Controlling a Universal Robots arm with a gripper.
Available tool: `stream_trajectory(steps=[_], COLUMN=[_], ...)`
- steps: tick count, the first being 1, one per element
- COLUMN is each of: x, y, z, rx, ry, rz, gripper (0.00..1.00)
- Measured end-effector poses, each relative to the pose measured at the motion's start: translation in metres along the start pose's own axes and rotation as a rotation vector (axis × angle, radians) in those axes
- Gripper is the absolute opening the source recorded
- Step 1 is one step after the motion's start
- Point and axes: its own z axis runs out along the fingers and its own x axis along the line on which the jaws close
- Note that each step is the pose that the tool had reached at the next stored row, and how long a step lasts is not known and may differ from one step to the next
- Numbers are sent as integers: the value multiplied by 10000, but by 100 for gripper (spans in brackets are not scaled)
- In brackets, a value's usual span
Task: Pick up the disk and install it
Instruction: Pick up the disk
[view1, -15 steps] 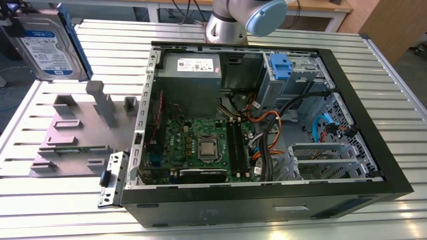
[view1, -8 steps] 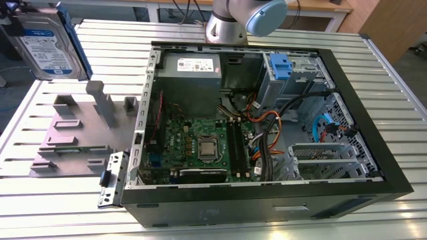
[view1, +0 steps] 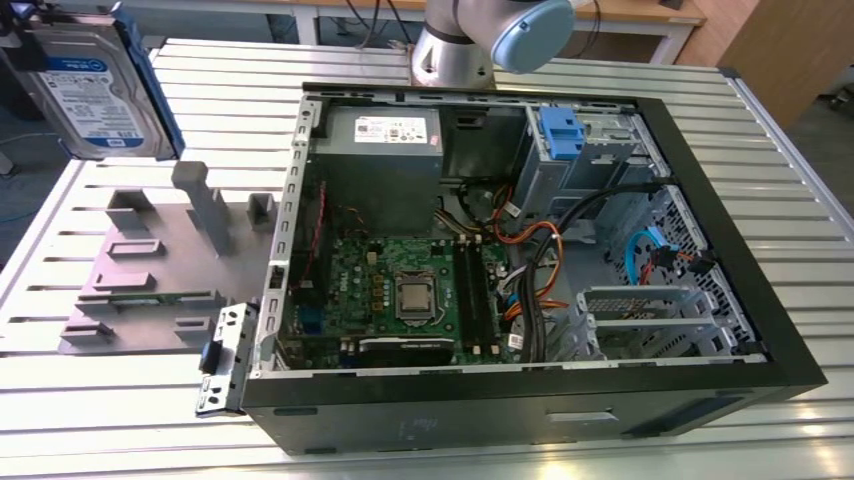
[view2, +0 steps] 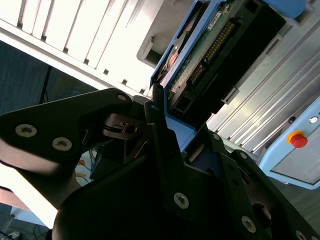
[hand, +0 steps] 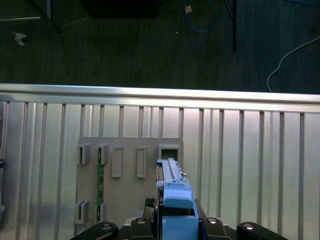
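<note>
Fingers (view2: 161, 135) of the gripper (view2: 180, 125) are clamped on the blue carrier frame of the disk (view2: 200, 65), which stands on edge between them. In the exterior view the disk (view1: 87, 90) hangs at the exterior view's upper left, above the slatted table (view1: 107, 400) and well apart from the open computer case (view1: 787, 350). In the first wrist view it hangs over the grey holder plate (hand: 130, 150).

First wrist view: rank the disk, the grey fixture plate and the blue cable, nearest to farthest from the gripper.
1. The disk, clamped in the gripper.
2. The grey fixture plate, on the table below it.
3. The blue cable, on the floor beyond the table's edge.
</note>
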Motion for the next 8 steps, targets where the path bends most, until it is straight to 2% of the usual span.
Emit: stream_trajectory(steps=[8], x=[0], y=[0], z=[-17], rx=[1], ry=[0], rz=[0], gripper=[37])
